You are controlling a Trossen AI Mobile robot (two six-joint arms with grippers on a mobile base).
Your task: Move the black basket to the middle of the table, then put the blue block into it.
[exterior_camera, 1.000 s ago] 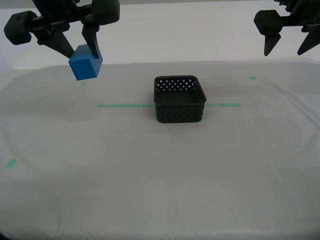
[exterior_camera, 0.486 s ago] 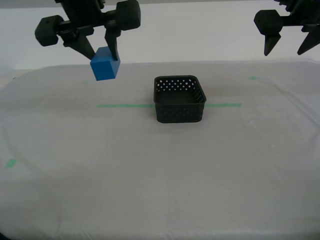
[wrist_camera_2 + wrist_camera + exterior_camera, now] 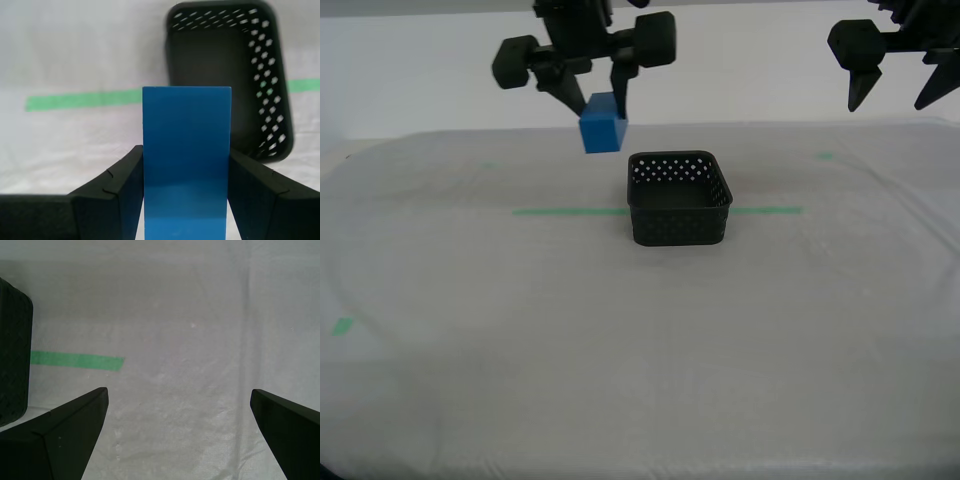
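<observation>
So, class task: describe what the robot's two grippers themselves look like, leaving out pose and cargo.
My second gripper and my first gripper are both matte black, with wedge-shaped jaws tapering to points. Rounded black knobs flank the second gripper's body. No cables or markings are visible.

bright blue block (image 3: 603, 134), plain and smooth, pinched in my second gripper (image 3: 597, 103), which is matte black. black basket (image 3: 679, 198) mid-frame has rows of little diamond holes. white cloth table (image 3: 620, 340), green tape line (image 3: 570, 211), small green mark (image 3: 341, 325) lower left
</observation>
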